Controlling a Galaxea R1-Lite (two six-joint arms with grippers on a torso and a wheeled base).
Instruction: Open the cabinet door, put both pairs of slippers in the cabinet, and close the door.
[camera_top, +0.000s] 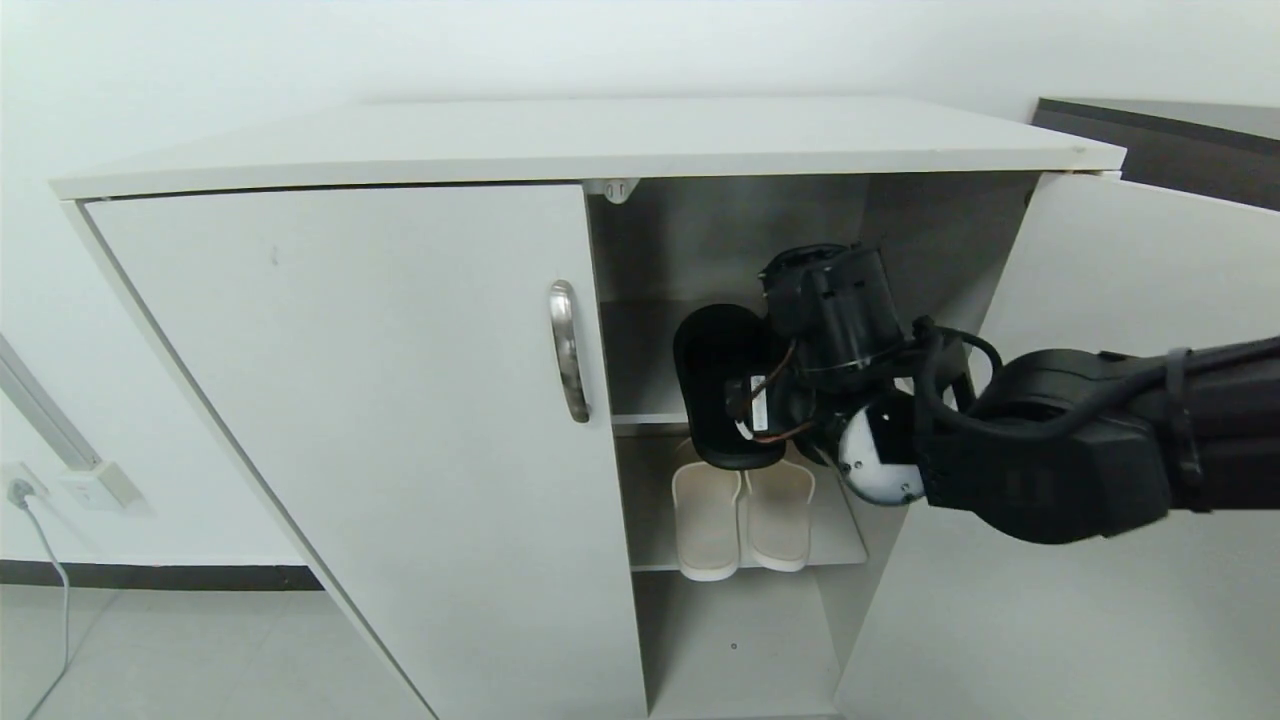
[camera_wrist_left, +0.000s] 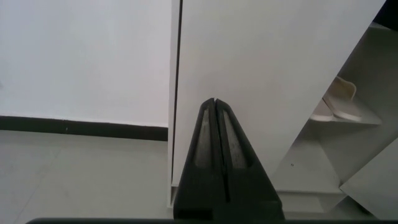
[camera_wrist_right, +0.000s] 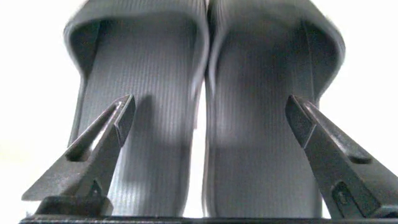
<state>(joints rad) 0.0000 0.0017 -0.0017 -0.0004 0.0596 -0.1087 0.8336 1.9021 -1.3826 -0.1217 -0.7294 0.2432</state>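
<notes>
Two pairs of slippers at a half-open cabinet, right end effector spread, left one closed.

The cabinet (camera_top: 600, 140) has two doors: the left door (camera_top: 350, 400), with its one handle (camera_top: 566, 350), is closed, and the right door (camera_top: 1130, 260) swings wide at the frame's right. One pair of white slippers (camera_top: 742, 520) lies side by side at the lower shelf's front edge, with bare board showing to their right. The dark slippers (camera_top: 722, 385), also two, sit centre frame across the upper shelf's edge. The right end effector (camera_wrist_right: 208, 102) faces them with fingers apart, not clamping them. The left end effector (camera_wrist_left: 215, 109) has its fingers pressed together before the closed door.
</notes>
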